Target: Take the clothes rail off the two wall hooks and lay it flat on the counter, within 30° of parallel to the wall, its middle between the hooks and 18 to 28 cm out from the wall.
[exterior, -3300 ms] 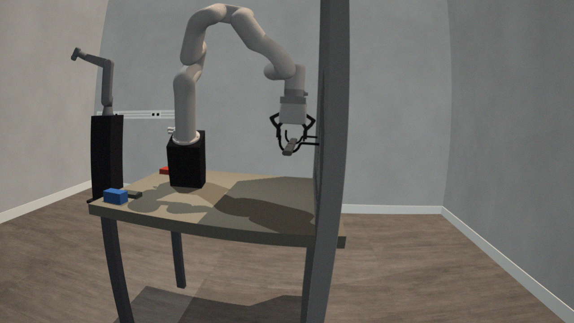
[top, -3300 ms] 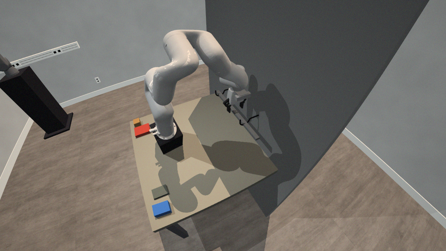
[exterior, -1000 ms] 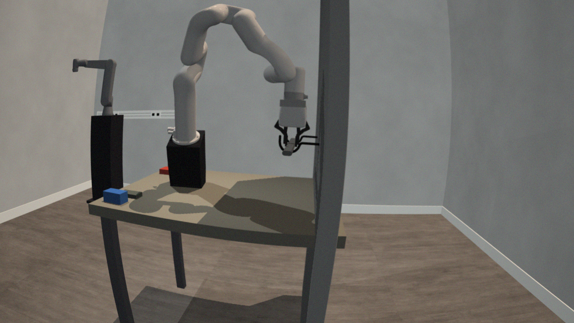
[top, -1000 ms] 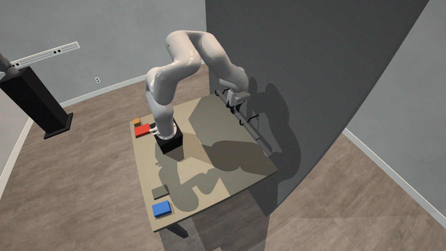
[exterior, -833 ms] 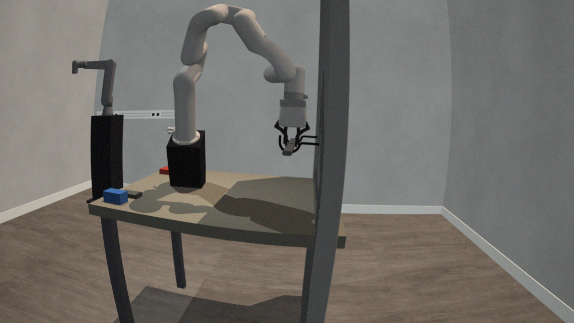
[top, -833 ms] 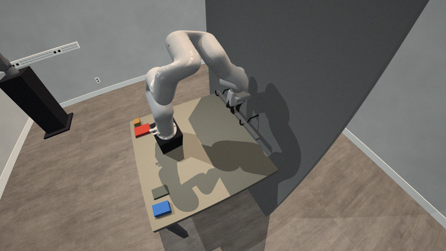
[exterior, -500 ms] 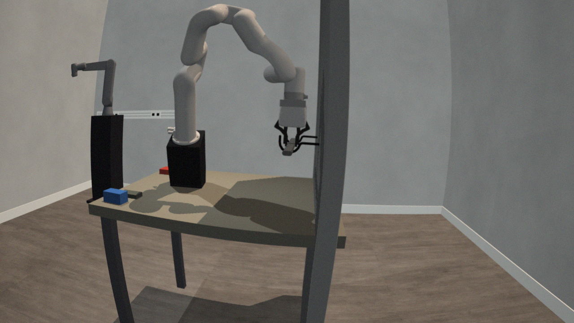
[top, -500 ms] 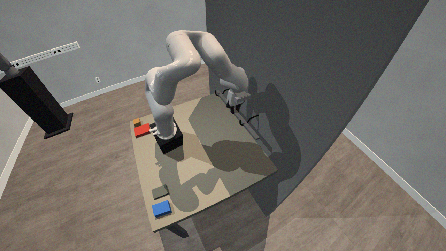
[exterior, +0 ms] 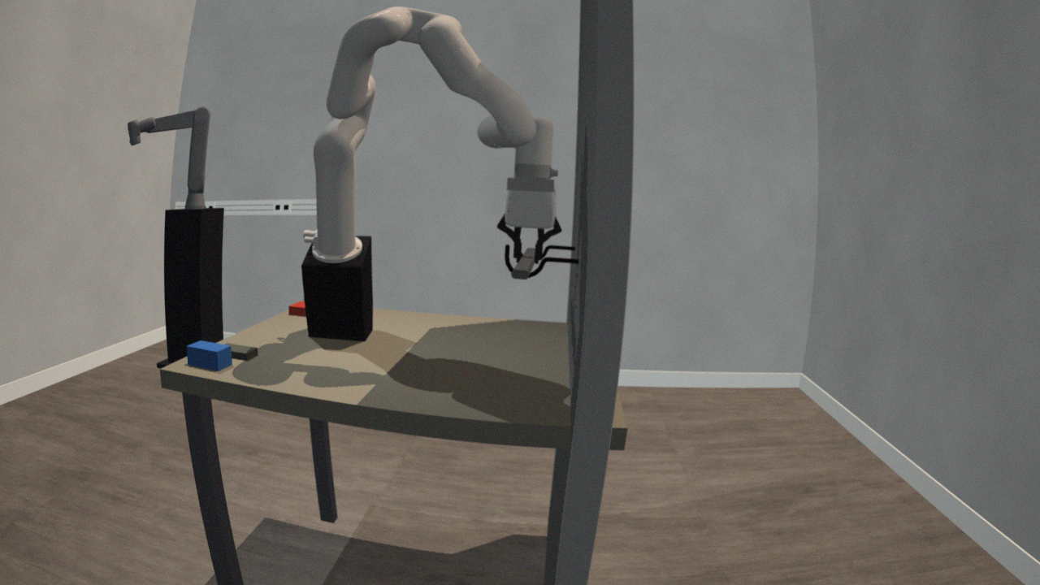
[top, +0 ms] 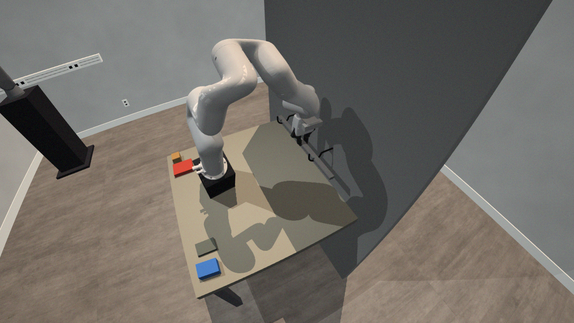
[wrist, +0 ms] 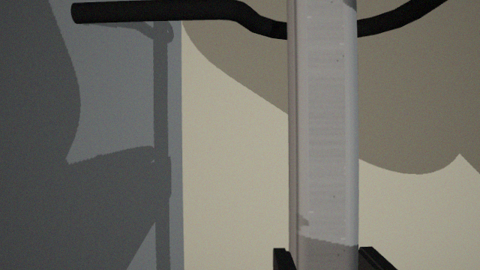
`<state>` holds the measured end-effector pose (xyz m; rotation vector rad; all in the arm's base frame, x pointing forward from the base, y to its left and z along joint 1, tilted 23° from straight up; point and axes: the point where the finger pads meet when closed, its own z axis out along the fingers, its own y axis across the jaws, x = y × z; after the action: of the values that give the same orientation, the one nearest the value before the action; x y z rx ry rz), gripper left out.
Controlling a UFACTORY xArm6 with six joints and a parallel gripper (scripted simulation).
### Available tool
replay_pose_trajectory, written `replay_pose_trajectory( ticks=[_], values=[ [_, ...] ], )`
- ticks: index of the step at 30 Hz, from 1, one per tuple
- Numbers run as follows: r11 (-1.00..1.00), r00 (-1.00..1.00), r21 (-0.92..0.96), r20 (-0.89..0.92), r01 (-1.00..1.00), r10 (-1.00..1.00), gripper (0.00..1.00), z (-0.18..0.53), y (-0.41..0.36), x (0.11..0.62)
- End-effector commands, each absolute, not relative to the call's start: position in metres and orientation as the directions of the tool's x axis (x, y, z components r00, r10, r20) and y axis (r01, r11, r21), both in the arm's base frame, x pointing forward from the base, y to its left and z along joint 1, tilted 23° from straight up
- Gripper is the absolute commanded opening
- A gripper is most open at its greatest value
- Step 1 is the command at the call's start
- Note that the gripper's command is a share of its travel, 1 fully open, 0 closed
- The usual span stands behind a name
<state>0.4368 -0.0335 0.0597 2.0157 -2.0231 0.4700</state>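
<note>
The clothes rail is a long grey bar that runs along the dark wall panel, above the counter's far edge. It lies across two black wall hooks, one nearer and one at its far end. My gripper reaches down from above between the hooks and is shut on the rail. In the wrist view the rail runs up the frame between my fingertips, with a hook crossing under it at the top. In the side view my gripper holds the rail at hook height, well above the counter.
The arm's black base stands on the counter's left side, with a red block and an orange block beside it. A grey-green pad and a blue block lie at the near corner. A black pedestal stands on the floor at left.
</note>
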Motion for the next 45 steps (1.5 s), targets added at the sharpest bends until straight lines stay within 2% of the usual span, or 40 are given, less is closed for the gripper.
replay_pose_trajectory(
  ticks=[1, 45],
  values=[
    [-0.008, -0.015, -0.057, 0.393, -0.998, -0.919, 0.00, 0.064, -0.032, 0.438],
    [-0.008, -0.015, -0.057, 0.393, -0.998, -0.919, 0.00, 0.088, -0.022, 0.437]
  ],
)
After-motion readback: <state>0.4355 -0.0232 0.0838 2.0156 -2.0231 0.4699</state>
